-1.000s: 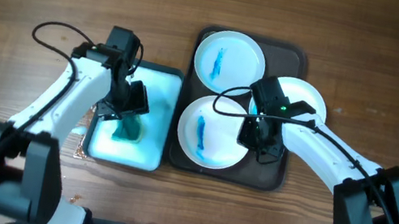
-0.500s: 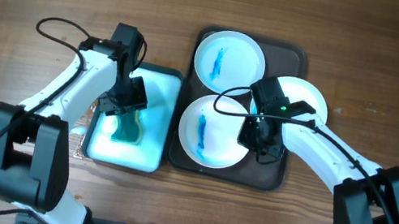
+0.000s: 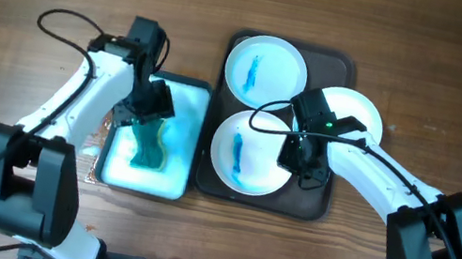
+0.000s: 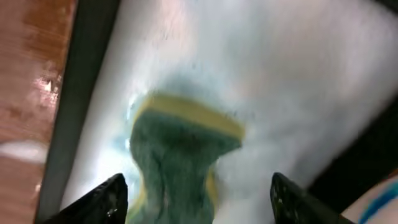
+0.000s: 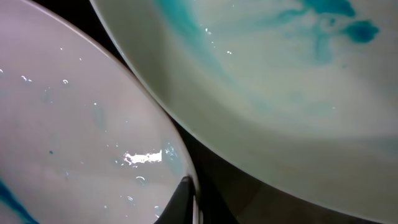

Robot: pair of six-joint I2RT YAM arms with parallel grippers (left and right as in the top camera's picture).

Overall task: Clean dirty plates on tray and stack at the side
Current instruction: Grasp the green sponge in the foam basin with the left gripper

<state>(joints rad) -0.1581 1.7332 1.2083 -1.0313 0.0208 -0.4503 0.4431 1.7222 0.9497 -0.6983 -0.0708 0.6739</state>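
Note:
The dark brown tray (image 3: 339, 68) holds a far plate (image 3: 265, 71) and a front plate (image 3: 241, 155), both with blue smears. A third plate (image 3: 356, 113) lies over the tray's right edge, partly under my right arm. My right gripper (image 3: 302, 161) is shut on the front plate's right rim. In the right wrist view one finger (image 5: 183, 199) sits on that rim (image 5: 74, 124), with another smeared plate (image 5: 280, 81) beside it. My left gripper (image 3: 151, 106) is open over the green sponge (image 3: 150, 146). In the left wrist view its fingers (image 4: 199, 196) straddle the sponge (image 4: 180, 149) without touching it.
The white basin (image 3: 191, 94) holding the sponge stands just left of the tray, and its wet floor shows in the left wrist view (image 4: 298, 74). A wet patch (image 3: 98, 140) lies on the wooden table at the basin's left edge.
My left gripper has shifted a little towards the far side of the basin, above the sponge. The front plate has slid slightly right with my right gripper.

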